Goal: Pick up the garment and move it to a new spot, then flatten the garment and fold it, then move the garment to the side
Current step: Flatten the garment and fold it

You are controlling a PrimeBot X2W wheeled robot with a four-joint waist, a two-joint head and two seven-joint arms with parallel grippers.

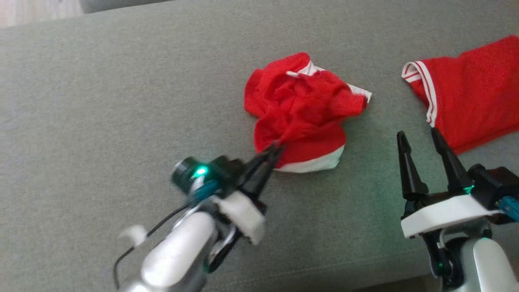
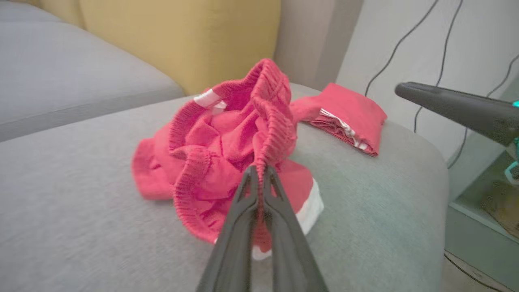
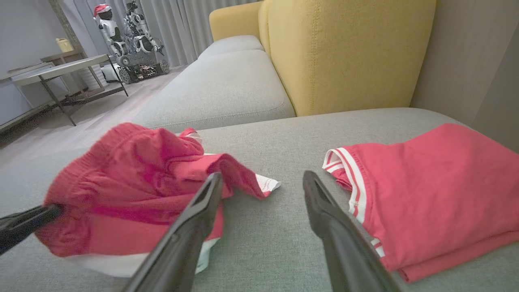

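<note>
crumpled red garment [image 1: 302, 109] lies mid-frame on a grey cushion [image 1: 121, 101], its ribbed edge pinched in the closed left gripper [image 1: 275, 150] just below, while the right gripper [image 1: 417, 132] gapes wide and empty at lower right, near a folded red cloth [image 1: 474, 89].

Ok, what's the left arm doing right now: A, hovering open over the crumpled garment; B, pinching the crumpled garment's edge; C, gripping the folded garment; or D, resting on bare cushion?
B: the left gripper has its fingers shut together on the ribbed edge of the crumpled garment.
</note>
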